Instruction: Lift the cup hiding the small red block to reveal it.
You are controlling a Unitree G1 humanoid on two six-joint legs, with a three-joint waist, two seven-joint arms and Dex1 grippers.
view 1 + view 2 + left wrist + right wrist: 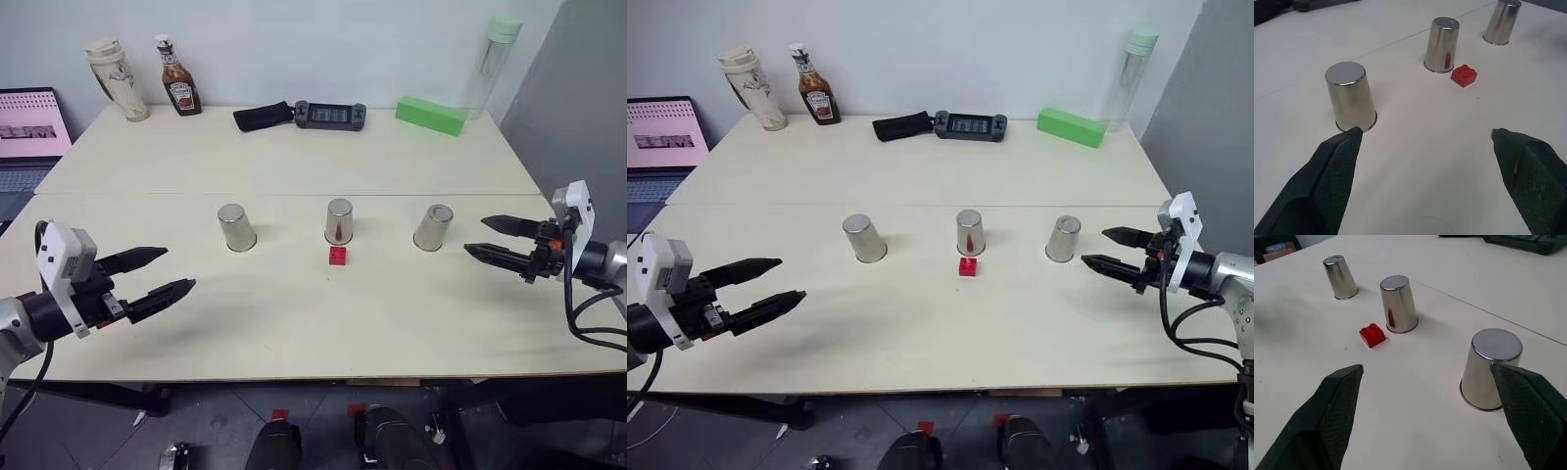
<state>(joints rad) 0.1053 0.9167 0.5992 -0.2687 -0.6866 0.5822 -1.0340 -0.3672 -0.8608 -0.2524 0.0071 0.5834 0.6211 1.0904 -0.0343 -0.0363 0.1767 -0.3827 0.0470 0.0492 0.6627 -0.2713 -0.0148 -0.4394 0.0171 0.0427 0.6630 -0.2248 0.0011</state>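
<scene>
Both the left gripper (159, 273) and the right gripper (488, 239) hang wide open and empty over the table (294, 333). The small red block (338, 256) lies uncovered just in front of the middle cup (339, 221). The likely risk is mixing up the three identical upside-down cups, or a finger knocking one over or nudging the block.

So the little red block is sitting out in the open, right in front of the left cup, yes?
Not the left one. The red block sits in the open in front of the middle cup, as the left eye view shows.
</scene>
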